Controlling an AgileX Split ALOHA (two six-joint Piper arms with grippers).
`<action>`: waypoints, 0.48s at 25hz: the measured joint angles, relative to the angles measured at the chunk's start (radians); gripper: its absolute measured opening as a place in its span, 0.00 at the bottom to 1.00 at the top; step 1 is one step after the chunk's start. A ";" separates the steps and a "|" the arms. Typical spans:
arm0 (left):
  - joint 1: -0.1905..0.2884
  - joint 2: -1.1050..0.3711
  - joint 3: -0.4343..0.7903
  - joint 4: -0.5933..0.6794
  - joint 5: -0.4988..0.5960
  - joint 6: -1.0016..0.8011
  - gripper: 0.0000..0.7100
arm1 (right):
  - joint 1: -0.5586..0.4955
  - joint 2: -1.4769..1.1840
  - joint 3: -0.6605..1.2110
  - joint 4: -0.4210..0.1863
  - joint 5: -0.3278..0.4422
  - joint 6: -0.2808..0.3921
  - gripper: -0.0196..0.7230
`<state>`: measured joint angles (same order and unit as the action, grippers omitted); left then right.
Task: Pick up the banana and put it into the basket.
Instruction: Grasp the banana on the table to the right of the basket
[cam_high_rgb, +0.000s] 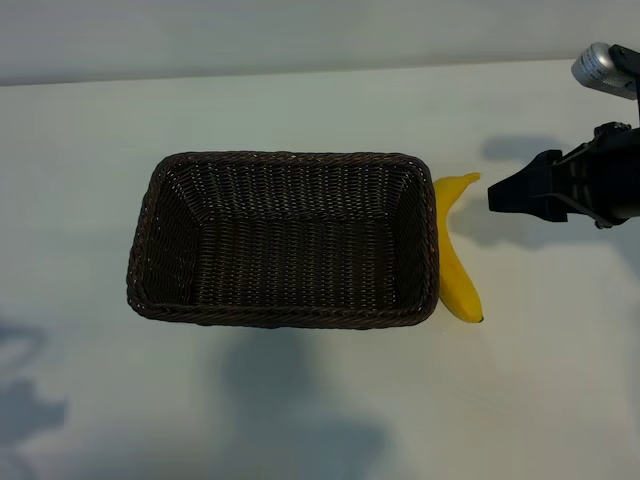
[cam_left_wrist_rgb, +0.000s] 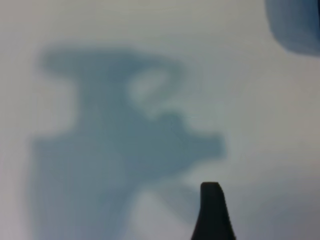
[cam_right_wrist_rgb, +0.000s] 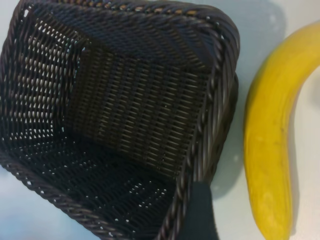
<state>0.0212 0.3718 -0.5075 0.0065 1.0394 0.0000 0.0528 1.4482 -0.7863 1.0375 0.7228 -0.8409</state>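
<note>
The basket (cam_high_rgb: 285, 240) sits mid-tabletop (cam_high_rgb: 300, 400), the banana (cam_high_rgb: 457, 250) lying against its right wall (outside, untouched). My right gripper (cam_high_rgb: 497, 195) hovers near the tabletop's right edge, wide open, holding nothing.

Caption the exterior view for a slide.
Open right gripper hovers near banana lying against the empty basket.

Bright, even light falls on the pale worktop (cam_high_rgb: 300, 420), with soft grey shadows across it. The left wrist view is blurred; the basket (cam_right_wrist_rgb: 125, 100) weave shows sharp up close.
</note>
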 joint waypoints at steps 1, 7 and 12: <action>0.000 -0.024 0.002 0.005 0.002 0.000 0.76 | 0.000 0.000 0.000 -0.001 0.000 0.000 0.83; 0.000 -0.153 0.003 0.002 0.001 0.000 0.76 | 0.000 0.000 0.000 -0.015 0.000 0.018 0.83; 0.000 -0.324 0.003 0.003 0.002 0.000 0.76 | 0.000 0.000 0.000 -0.015 0.001 0.029 0.83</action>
<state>0.0212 0.0476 -0.5049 0.0098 1.0415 0.0000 0.0528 1.4482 -0.7863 1.0222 0.7236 -0.8123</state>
